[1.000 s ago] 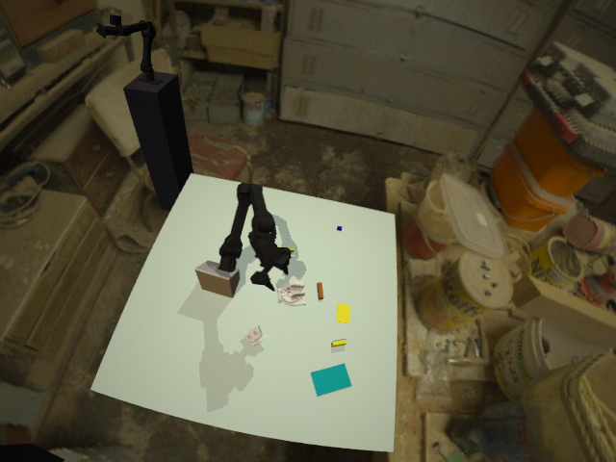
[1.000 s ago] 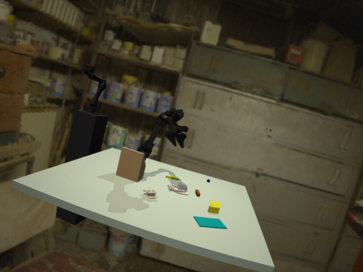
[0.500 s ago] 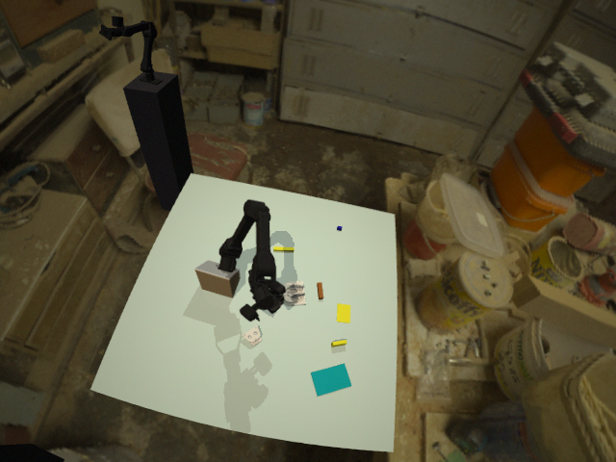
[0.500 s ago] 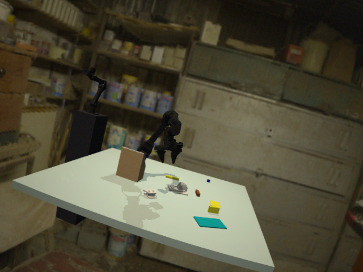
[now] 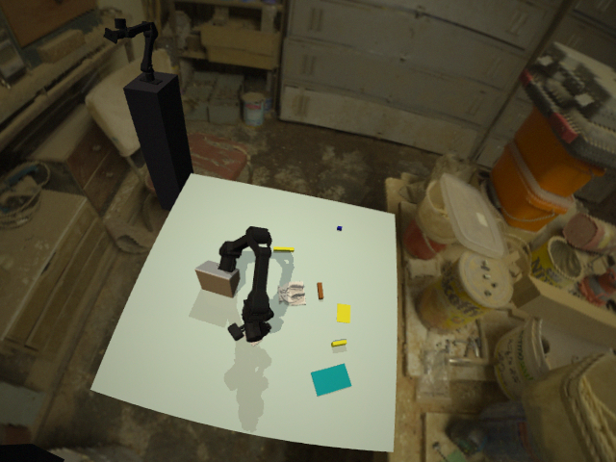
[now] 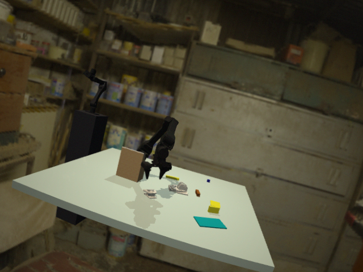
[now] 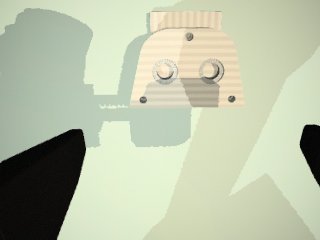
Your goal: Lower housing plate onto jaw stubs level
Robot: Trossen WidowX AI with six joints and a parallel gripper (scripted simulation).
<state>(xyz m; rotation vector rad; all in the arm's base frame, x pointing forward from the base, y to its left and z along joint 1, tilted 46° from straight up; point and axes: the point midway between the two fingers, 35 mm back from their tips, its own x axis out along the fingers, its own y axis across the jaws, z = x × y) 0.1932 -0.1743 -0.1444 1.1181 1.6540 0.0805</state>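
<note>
Works over a pale mint tabletop [image 5: 164, 358] [image 6: 73, 190] [image 7: 120, 200], smooth and thick-edged, crossed by soft grey-green shadows. Set in a dim, cluttered workshop, with worn cabinets [image 5: 397, 69] [image 6: 249, 117] behind and, to one side, a tall black pedestal [image 5: 159, 134] [image 6: 84, 134] carrying a second arm [image 5: 148, 49] [image 6: 100, 93].

Hangs close above the tabletop with the gripper [image 5: 248, 332] [image 6: 153, 178] [image 7: 195, 138] spread wide, black tapered fingers well apart, gripping nothing.

Has the apparent housing plate [image 5: 255, 343] [image 6: 150, 192] [image 7: 187, 55] down on the tabletop, mostly hidden from the top. Shows in it, at the wrist, cream ribbed material, a rounded trapezoid outline, two round bosses and three small dark fasteners. Leaves it apart from the larger pale jaw assembly [image 5: 292, 293] [image 6: 178, 188], angular and finely striped.

Spreads around these a flat teal rectangle [image 5: 330, 379] [image 6: 210, 222], a small orange-brown bar [image 5: 320, 291] [image 6: 197, 192], a tiny blue cube [image 5: 339, 228] [image 6: 208, 181] and a tan-faced box [image 5: 217, 279] [image 6: 130, 164] with sharp edges.
</note>
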